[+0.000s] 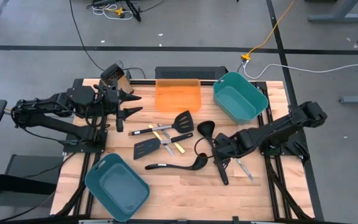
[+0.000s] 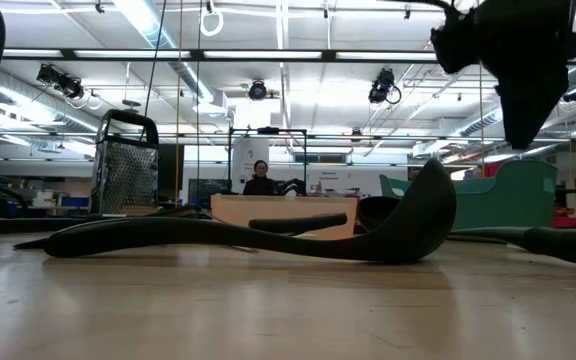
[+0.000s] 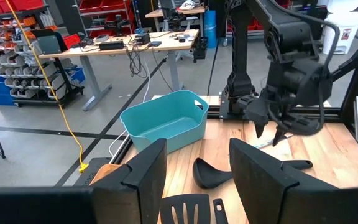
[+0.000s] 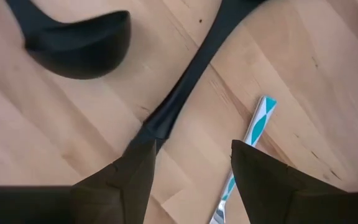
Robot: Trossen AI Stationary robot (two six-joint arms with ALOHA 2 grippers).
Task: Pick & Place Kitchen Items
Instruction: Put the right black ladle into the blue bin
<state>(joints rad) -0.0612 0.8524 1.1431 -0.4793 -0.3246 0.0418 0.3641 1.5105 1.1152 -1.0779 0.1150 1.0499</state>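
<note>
Two black ladles lie on the table: one [image 1: 174,165] near the middle, the other with its bowl [image 1: 205,129] farther back and its handle [image 4: 185,93] running toward the near edge. My right gripper [image 1: 220,155] points down, open, above that handle and clear of it; one finger [image 4: 120,180] stands over the handle's end. A teal-and-white-handled piece of cutlery [image 4: 253,134] lies beside the other finger. Two slotted spatulas [image 1: 180,122] [image 1: 148,148] and yellow-handled pieces [image 1: 166,140] lie left of it. My left gripper [image 3: 197,180] waits open, raised at the far left.
One teal bin [image 1: 240,96] stands at the far right, another [image 1: 117,186] at the near left. An orange tray [image 1: 178,94] lies at the far middle, a metal grater [image 1: 115,78] at the far left. A person [image 2: 260,178] sits far behind the table.
</note>
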